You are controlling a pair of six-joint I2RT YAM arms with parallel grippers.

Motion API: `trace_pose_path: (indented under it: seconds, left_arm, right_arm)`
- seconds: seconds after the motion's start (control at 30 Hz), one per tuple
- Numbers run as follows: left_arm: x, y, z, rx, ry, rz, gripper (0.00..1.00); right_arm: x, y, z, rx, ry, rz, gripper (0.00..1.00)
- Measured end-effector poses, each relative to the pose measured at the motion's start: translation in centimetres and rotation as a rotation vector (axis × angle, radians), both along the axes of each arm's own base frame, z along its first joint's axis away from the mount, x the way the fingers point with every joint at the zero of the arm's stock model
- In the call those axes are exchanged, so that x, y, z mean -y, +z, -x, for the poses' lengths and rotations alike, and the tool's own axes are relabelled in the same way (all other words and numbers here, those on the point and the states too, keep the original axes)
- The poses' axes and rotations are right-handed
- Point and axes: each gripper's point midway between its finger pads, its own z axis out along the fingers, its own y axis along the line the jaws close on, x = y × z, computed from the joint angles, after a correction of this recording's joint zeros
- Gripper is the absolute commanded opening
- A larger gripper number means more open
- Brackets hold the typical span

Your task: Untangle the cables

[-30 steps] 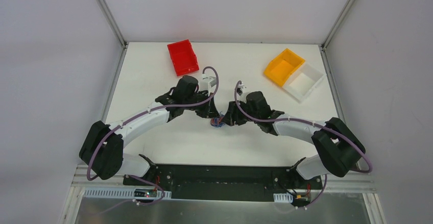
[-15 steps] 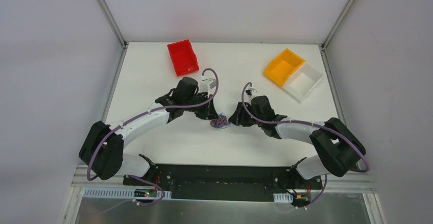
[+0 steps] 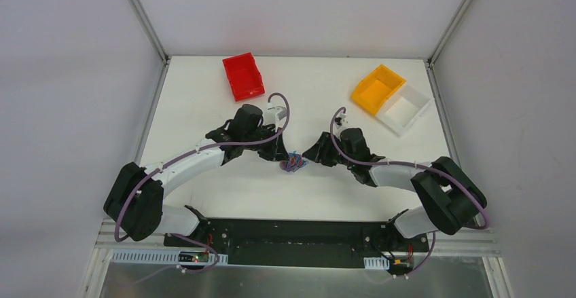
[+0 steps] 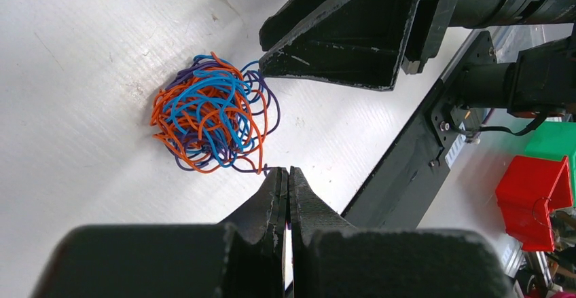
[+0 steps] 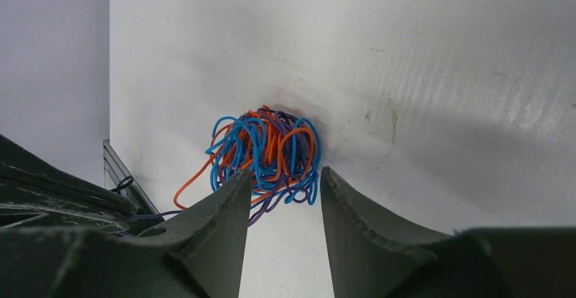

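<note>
The cables (image 3: 293, 162) are a small tangled ball of orange, blue and purple wires (image 4: 210, 113) lying on the white table (image 3: 204, 101) between the two arms. My left gripper (image 4: 285, 170) is shut, with one purple strand from the ball running into its tips. It sits just left of the ball in the top view (image 3: 280, 155). My right gripper (image 5: 286, 170) is open and holds nothing; its fingertips stand on either side of the near edge of the ball (image 5: 266, 152). From above, the right gripper (image 3: 312, 157) is just right of the ball.
A red bin (image 3: 242, 75) stands at the back left. An orange bin (image 3: 378, 87) and a white bin (image 3: 405, 110) stand at the back right. The black base rail (image 3: 292, 233) runs along the near edge.
My right gripper has backed off to the right, away from the ball, and its jaws have narrowed a little. The ball now shows between the two grippers. The left gripper stays shut.
</note>
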Motion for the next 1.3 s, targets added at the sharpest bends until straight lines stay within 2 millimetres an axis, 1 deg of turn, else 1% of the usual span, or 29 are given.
trace_pose_path:
  seconds: [0.17,0.27,0.4,0.7,0.77,0.87,0.9,1.13,1.23,1.3]
  left_arm:
    - [-0.2,-0.1,0.1,0.003,0.008,-0.006,0.0]
    - [-0.3,-0.2,0.0,0.006,0.012,-0.009,0.0]
    - [-0.4,-0.2,0.0,0.008,0.014,-0.009,0.0]
    - [-0.5,-0.3,0.2,0.004,0.015,-0.012,0.0]
    - [-0.5,-0.3,0.2,0.004,0.015,-0.012,0.0]
    - [-0.5,-0.3,0.2,0.005,0.015,-0.012,0.0]
    - [-0.5,-0.3,0.2,0.004,0.015,-0.012,0.0]
    - [-0.8,-0.6,-0.1,0.014,0.038,-0.029,0.0]
    - [-1.6,-0.9,-0.7,0.032,0.089,-0.069,0.0]
    - [-2.5,-1.0,-1.2,0.05,0.137,-0.099,0.0]
  right_arm:
    - [0.0,0.3,-0.1,-0.024,-0.02,-0.032,0.35]
    - [0.3,0.1,-0.2,-0.054,-0.049,-0.053,0.34]
    - [1.0,-0.6,0.0,-0.101,-0.087,-0.064,0.31]
    - [0.6,-2.2,0.7,-0.189,-0.088,-0.087,0.24]
    - [0.4,-2.6,0.8,-0.205,-0.086,-0.092,0.18]
    - [0.2,-2.9,1.0,-0.222,-0.078,-0.103,0.03]
    - [0.1,-3.0,1.0,-0.229,-0.076,-0.106,0.0]
    - [-0.1,-2.7,1.0,-0.232,-0.072,-0.123,0.0]
    - [0.4,-2.2,0.9,-0.225,-0.087,-0.112,0.0]
    - [1.2,-1.7,0.5,-0.213,-0.111,-0.096,0.0]
